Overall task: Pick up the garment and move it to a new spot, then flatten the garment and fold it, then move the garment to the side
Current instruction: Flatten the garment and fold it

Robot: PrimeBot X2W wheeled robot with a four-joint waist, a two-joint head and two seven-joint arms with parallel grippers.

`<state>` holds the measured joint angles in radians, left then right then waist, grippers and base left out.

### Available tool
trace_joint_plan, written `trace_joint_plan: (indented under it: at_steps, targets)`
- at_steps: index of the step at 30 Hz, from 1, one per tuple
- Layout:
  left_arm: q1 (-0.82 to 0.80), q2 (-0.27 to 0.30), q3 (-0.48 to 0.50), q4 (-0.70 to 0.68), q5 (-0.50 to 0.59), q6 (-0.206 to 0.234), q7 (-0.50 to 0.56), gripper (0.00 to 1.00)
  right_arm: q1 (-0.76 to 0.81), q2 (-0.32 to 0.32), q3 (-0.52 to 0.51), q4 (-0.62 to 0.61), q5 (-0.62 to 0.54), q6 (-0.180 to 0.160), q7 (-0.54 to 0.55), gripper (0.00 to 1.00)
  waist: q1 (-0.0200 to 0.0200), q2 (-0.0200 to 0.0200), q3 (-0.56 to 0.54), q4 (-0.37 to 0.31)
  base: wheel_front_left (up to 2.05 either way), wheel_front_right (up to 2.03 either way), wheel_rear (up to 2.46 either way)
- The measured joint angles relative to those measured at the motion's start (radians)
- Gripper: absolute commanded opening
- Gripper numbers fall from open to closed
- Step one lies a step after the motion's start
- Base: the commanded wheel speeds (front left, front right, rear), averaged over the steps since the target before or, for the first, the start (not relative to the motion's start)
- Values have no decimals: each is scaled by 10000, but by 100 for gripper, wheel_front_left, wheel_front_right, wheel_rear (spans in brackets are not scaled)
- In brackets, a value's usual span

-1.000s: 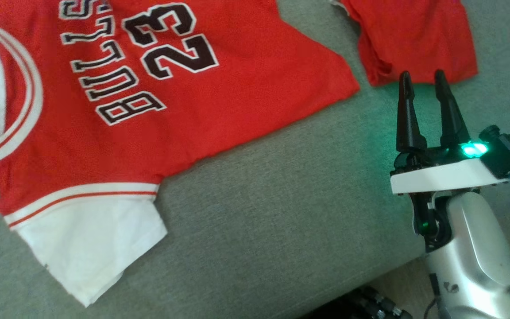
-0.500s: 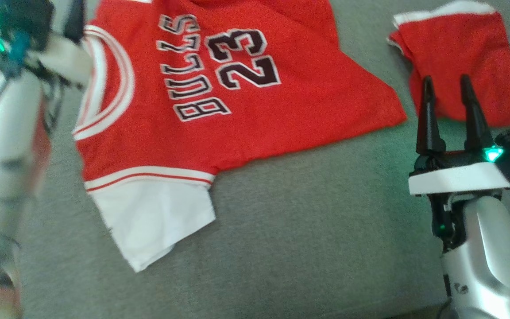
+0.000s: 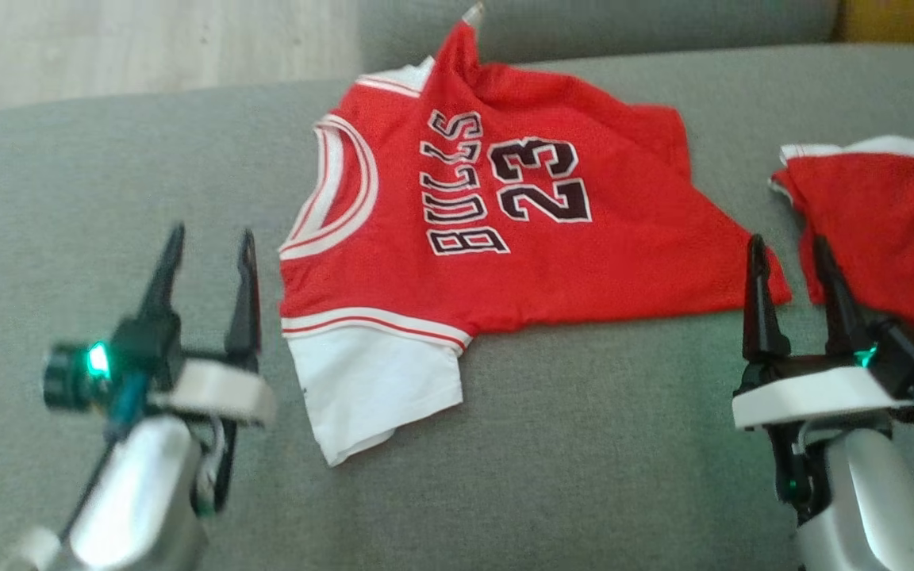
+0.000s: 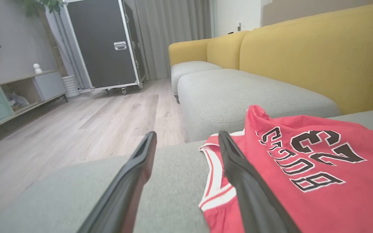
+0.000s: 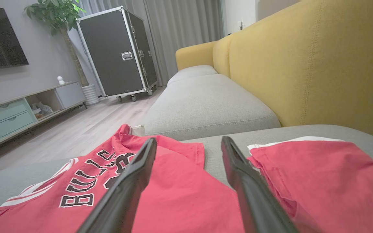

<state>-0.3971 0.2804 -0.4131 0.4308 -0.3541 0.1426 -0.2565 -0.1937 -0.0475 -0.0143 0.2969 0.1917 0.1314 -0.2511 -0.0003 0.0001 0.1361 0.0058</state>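
A red jersey garment with white trim, "BULLS 23" lettering and a white sleeve lies on the grey sofa seat, its far corner bunched upward. In the left wrist view the garment lies to the right of the fingers. My left gripper hovers open just left of its collar, holding nothing. My right gripper hovers open by the garment's right corner, empty. The right wrist view shows the garment under and left of the fingers.
A second red piece with white trim lies right of the jersey, near my right gripper. Yellow sofa backrest runs behind. Another grey cushion, wooden floor, a black wheeled case and a low cabinet lie beyond.
The head camera has pulled back and swung, so the whole jersey and both grippers now show. My left arm moved from the upper left to beside the collar.
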Motion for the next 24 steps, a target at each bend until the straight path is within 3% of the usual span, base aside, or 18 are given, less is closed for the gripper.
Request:
trace_joint_plan:
  at_steps: [6, 14, 24]
  targets:
    - [1558, -451, 286, -790, -75, 127, 0, 100, 245, 2, 73, 96, 0, 0, 0, 100, 1, 0, -415, 256, 0, 0, 0]
    - [1698, -577, 270, -665, 8, -155, 12, 100, 243, 0, 192, 100, 4, 0, 0, 100, 3, 0, -523, 143, 0, 0, 0]
    - [1922, -780, -368, 552, -374, -648, 1914, 100, 241, 0, 288, 102, 130, 0, 0, 100, 3, 0, -455, -133, 0, 0, 0]
